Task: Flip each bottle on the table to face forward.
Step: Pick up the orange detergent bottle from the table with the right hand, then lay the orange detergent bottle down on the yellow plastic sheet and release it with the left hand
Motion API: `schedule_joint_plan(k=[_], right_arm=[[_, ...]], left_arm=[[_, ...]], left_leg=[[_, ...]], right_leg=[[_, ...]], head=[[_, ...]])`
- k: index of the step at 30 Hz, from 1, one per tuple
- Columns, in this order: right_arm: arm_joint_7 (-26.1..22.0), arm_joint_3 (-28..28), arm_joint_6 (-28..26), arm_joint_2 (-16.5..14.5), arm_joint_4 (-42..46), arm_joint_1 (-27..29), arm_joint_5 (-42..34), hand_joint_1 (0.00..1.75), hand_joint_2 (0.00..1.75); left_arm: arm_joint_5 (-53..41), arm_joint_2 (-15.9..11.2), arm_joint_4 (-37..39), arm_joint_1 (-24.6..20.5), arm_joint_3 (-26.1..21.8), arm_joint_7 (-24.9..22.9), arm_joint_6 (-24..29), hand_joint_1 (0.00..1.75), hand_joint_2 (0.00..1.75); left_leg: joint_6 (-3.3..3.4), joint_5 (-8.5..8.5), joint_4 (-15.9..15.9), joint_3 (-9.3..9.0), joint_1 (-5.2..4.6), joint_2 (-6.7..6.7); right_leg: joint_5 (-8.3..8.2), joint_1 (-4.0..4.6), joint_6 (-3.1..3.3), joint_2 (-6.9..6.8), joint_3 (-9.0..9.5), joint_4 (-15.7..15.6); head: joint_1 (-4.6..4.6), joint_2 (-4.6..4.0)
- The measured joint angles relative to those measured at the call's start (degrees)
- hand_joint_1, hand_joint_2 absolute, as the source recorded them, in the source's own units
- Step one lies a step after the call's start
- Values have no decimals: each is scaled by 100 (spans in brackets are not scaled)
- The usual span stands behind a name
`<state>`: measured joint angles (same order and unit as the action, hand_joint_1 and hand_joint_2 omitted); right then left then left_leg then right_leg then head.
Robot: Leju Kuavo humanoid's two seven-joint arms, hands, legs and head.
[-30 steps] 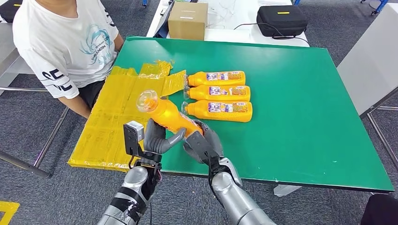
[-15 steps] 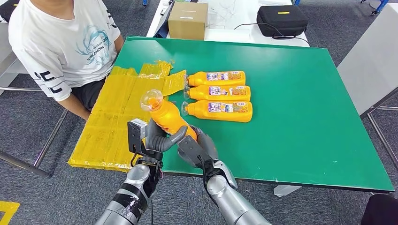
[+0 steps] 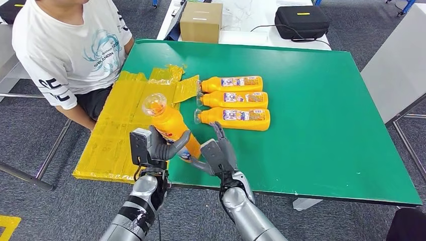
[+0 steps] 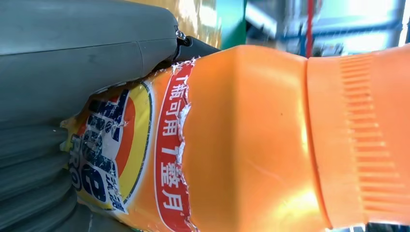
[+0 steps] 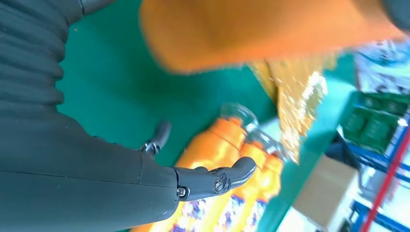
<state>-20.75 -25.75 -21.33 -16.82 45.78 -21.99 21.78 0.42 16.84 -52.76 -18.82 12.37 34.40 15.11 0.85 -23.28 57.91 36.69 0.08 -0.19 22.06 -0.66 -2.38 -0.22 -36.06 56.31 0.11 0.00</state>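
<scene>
My left hand [image 3: 162,144] grips an orange bottle [image 3: 170,126] around its body and holds it tilted above the table's near edge, its clear cap pointing up and away. The left wrist view shows that bottle [image 4: 251,140] close up with a torn label against my left hand [image 4: 72,87]. My right hand [image 3: 217,153] is beside the bottle's base with its fingers spread, holding nothing; the right wrist view shows its fingers [image 5: 212,179] apart. Three more orange bottles [image 3: 234,99] lie side by side on the green table [image 3: 321,120], labels up, caps to the left.
Crumpled yellow plastic wrap [image 3: 125,120] covers the table's left part. A person in a white T-shirt [image 3: 70,45] sits at the left edge. A cardboard box [image 3: 201,21] and a black case [image 3: 301,21] stand on the white table behind.
My right hand has let go of the bottle's base and opened, drawing a little to the right. My left hand has kept hold and swung the bottle more upright, to the left.
</scene>
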Motion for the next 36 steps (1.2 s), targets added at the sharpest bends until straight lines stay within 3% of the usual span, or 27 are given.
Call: schedule_joint_plan(k=[6, 11, 15, 19, 27, 36], right_arm=[[-31, 60, -34, 111, 637, 172, -162, 0, 175], [-223, 167, 48, 175, 1056, 235, -525, 0, 175], [-305, 191, 193, 244, 1230, 234, -697, 0, 175], [-320, 199, 266, 310, 1337, 236, -745, 0, 175], [-384, 217, 529, 414, 1465, 265, -771, 0, 175], [-416, 243, 641, 431, 1463, 267, -783, 0, 175]], left_arm=[[-656, -293, 3, -273, -237, 13, 706, 175, 175], [-2111, -775, 145, -684, -308, 165, 1172, 175, 175], [-3338, -1294, 523, -1099, -322, 165, 909, 175, 175], [-3891, -1713, 922, -1379, -306, 82, 668, 175, 175], [-5096, -2661, 1959, -1995, 274, -9, -585, 175, 175], [-6069, -3191, 2749, -2428, 1141, -658, -911, 175, 175]], left_leg=[[-1, 2, 0, -1, 1, 0], [-2, 5, 0, -2, 2, 1], [-2, 6, 0, -4, 2, 3], [-1, 7, 0, -4, 2, 5], [-1, 7, 0, -4, 2, 25], [-2, 8, -1, -3, 3, 22]], right_leg=[[0, 1, 0, 0, 0, 2], [-1, 1, 1, 0, 0, 3], [-1, 1, 1, 1, 0, 5], [-2, 1, 1, 2, -1, 5], [-4, 1, 2, 17, -9, 6], [-3, 2, 4, 15, -8, 9]], head=[[0, 0], [-1, 0], [1, 0], [0, 0], [1, 0], [2, 0]])
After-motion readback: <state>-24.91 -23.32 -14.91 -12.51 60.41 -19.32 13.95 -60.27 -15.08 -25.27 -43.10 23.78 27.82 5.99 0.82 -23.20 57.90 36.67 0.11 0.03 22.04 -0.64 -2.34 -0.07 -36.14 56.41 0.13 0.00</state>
